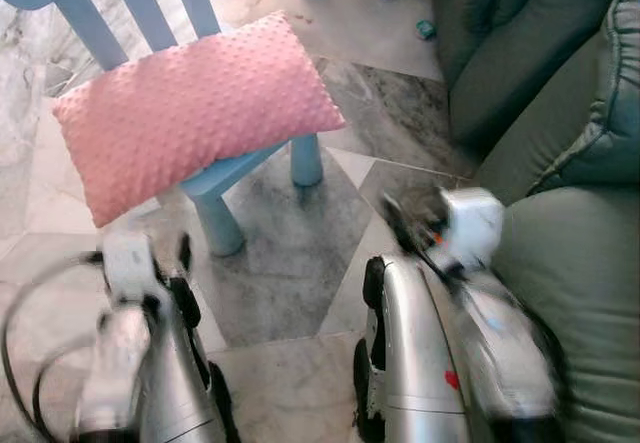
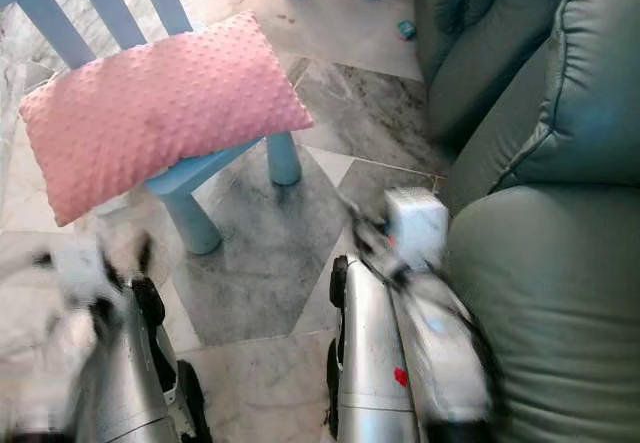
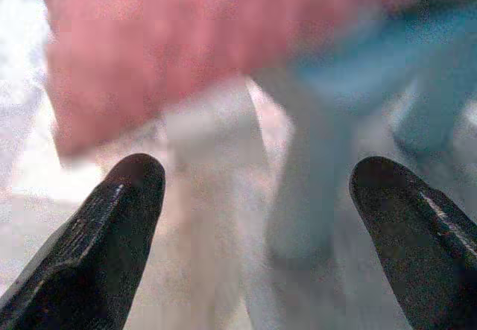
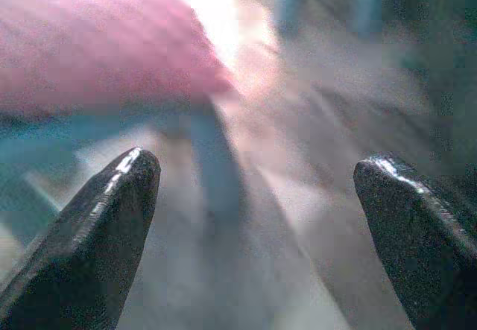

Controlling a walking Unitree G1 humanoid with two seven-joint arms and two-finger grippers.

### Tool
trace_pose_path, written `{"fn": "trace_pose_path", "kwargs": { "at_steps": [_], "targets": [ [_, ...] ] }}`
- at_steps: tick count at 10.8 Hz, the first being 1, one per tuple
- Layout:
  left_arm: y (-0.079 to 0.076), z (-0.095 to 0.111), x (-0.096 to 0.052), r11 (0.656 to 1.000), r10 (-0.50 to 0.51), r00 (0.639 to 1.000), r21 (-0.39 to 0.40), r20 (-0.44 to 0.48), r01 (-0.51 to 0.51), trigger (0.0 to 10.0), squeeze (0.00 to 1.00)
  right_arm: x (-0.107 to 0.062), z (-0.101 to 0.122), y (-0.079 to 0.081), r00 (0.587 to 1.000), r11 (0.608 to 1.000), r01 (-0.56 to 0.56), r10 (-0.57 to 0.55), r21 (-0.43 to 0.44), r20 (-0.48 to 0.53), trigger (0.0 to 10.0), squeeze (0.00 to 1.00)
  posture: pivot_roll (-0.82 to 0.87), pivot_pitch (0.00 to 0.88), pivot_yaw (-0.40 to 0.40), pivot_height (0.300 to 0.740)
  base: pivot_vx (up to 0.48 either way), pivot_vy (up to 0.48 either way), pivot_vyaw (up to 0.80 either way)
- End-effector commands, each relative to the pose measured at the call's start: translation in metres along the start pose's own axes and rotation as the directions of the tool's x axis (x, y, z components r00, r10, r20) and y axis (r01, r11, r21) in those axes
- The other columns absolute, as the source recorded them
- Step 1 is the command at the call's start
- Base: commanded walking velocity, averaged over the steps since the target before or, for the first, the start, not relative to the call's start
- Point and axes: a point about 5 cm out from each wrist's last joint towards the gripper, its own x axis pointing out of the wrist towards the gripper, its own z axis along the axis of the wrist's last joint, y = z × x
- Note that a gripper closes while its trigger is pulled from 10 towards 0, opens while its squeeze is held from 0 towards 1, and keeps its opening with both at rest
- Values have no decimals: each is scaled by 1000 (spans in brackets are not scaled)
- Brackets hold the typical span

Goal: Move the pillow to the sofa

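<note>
The pink pillow lies lengthwise upper left, nearer the left end effector; both end effectors wide open, right end effector beside the sofa.

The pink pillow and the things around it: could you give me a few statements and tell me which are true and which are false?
1. The pink pillow lies on a small blue chair. True.
2. The pillow is already on the green sofa. False: it is on the chair, and the sofa stands apart on the robot's right.
3. The left gripper is shut on the pillow. False: its fingers are spread open, short of the pillow.
4. The right gripper is open and holds nothing. True.
5. The floor is carpeted. False: it is marble-patterned tile.
</note>
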Motion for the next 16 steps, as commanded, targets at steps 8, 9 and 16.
{"fn": "trace_pose_path", "kwargs": {
  "at_steps": [8, 9, 16],
  "targets": [
    [45, 41, 43, 967, 253, 964, -34, 86, -251, 10000, 0, 77, 9, 26, 960, 958, -278, 280, 65, -10, 10000, 0, 20, 453, -73, 429, 0, 0, 0],
    [53, 44, 44, 960, 279, 957, -43, 84, -276, 10000, 0, 83, 11, 29, 957, 954, -287, 289, 86, -6, 10000, 0, 31, 470, -72, 429, 0, 0, 0],
    [82, 70, 55, 924, 378, 919, -103, 110, -368, 10000, 0, 113, 49, 49, 969, 952, -212, 234, -222, 76, 10000, 0, 114, 520, -45, 429, 0, 0, 0]
  ]
}}
